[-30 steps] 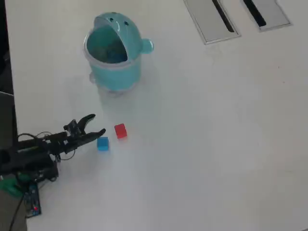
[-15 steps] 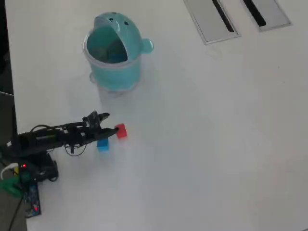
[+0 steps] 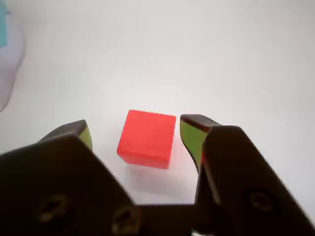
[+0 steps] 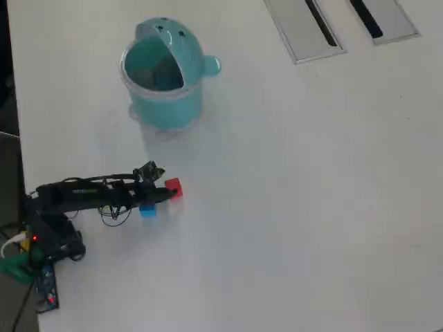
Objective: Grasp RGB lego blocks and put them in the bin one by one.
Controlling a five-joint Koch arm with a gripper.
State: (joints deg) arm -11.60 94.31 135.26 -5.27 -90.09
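The red block (image 3: 147, 138) lies on the white table between my two green-padded jaws, with a gap on each side. My gripper (image 3: 136, 132) is open around it. In the overhead view the red block (image 4: 174, 188) sits at my gripper's tip (image 4: 168, 191), and the blue block (image 4: 148, 210) lies just beside the arm, partly under it. The yellow-green block is hidden. The light-blue bin (image 4: 164, 76) stands at the back with its lid tipped open, well away from my gripper.
My arm (image 4: 90, 196) reaches in from its base (image 4: 41, 238) at the left edge of the table. Two grey cable slots (image 4: 304, 28) lie at the far right. A pale blue edge (image 3: 4, 24) shows at the wrist view's top left.
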